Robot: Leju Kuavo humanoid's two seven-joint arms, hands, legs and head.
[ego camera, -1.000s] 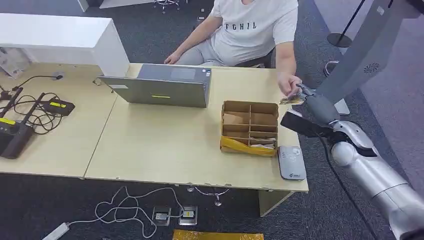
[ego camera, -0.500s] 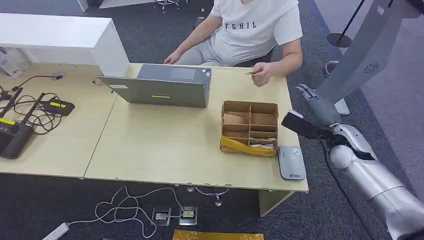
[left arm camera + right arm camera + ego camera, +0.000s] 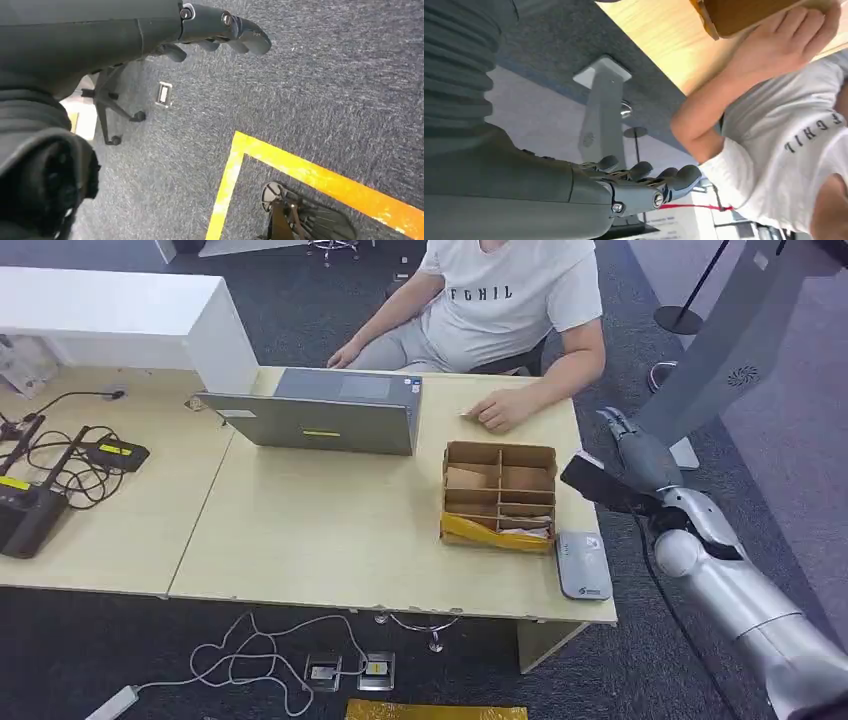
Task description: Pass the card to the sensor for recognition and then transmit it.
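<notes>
Pale wood-grain tabletop [image 3: 330, 520] carries a brown cardboard divided box [image 3: 500, 495] with yellow front, beside it a grey flat card reader [image 3: 584, 565]; grey laptop [image 3: 320, 415] behind.

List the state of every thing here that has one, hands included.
right hand: raised beside the table's far right corner, holding nothing, fingers extended
left hand: hanging over the carpet, holding nothing
laptop: lid open, on the table
cardboard box: open-topped, divided into compartments
card reader: flat at the table's near right corner, nothing on it
person's hand: resting on the table
</notes>
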